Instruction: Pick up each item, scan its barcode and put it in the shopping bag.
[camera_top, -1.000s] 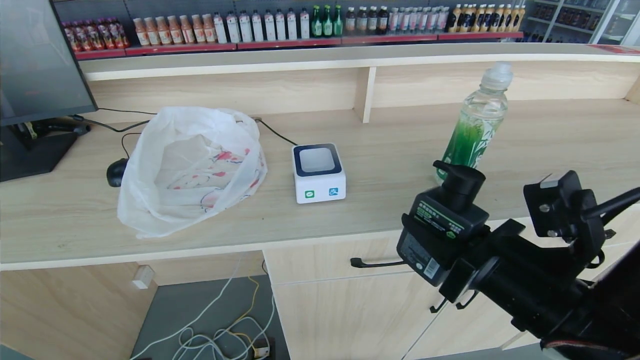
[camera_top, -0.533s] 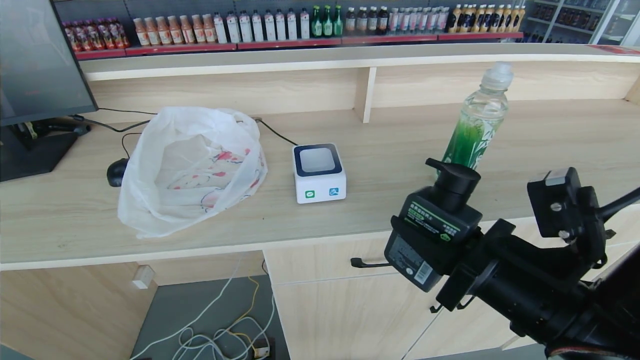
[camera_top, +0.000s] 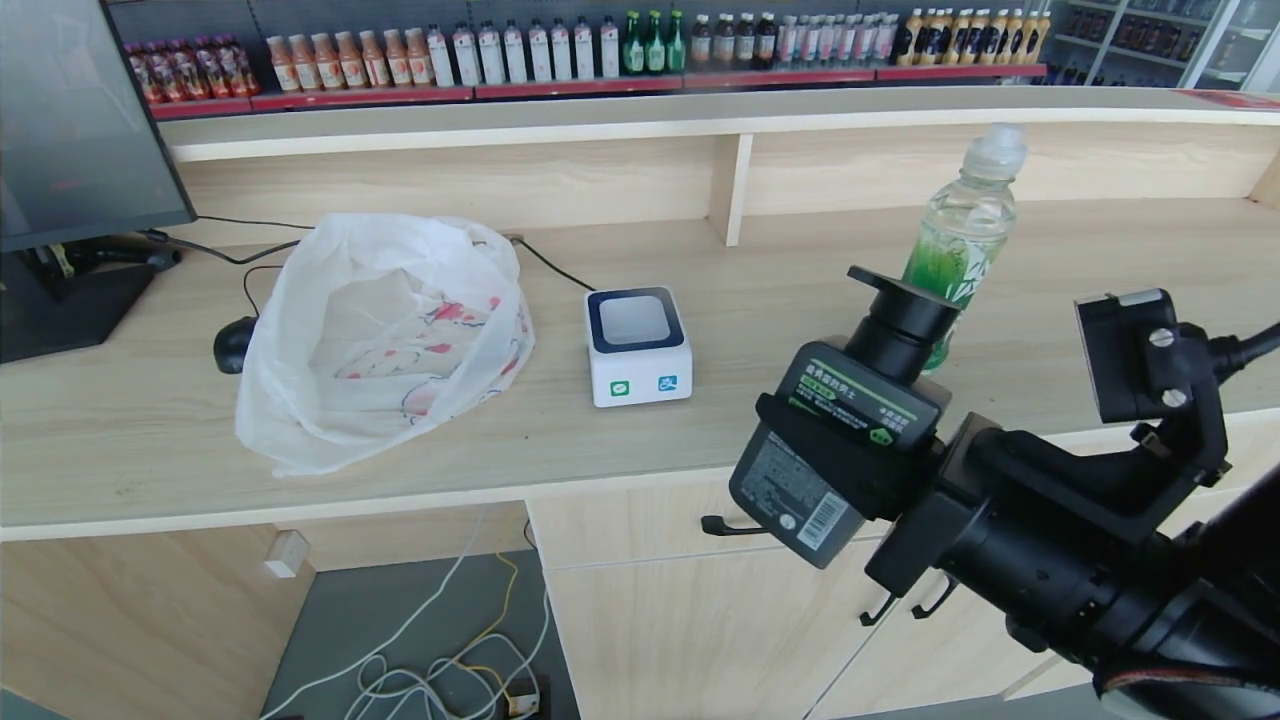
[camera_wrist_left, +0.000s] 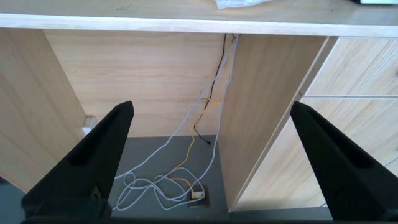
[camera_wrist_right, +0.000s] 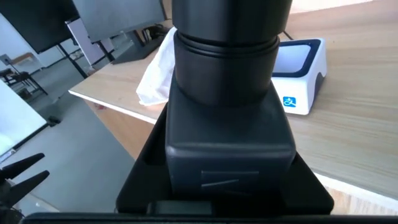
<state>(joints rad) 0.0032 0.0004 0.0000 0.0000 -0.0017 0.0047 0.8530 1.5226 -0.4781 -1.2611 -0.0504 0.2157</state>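
My right gripper (camera_top: 915, 515) is shut on a black pump bottle (camera_top: 840, 430) with a green label and a white barcode sticker. It holds the bottle tilted in front of the counter's edge, to the right of the white scanner box (camera_top: 638, 345). In the right wrist view the black bottle (camera_wrist_right: 227, 124) rises from the gripper (camera_wrist_right: 224, 208), with the scanner (camera_wrist_right: 301, 62) and the bag (camera_wrist_right: 158, 74) beyond. The white shopping bag (camera_top: 380, 335) lies open left of the scanner. A green drink bottle (camera_top: 955, 245) stands behind. My left gripper (camera_wrist_left: 211, 112) hangs open below the counter.
A monitor (camera_top: 80, 110) and a black mouse (camera_top: 232, 345) sit at the counter's left end. A wooden divider (camera_top: 735, 185) stands at the back. Drawer handles (camera_top: 735, 527) and loose cables (camera_wrist_left: 180, 180) lie under the counter (camera_top: 150, 430).
My right gripper has carried the black bottle up and to the left, tilting it so its barcode side shows more. Bag, scanner and green bottle have stayed put.
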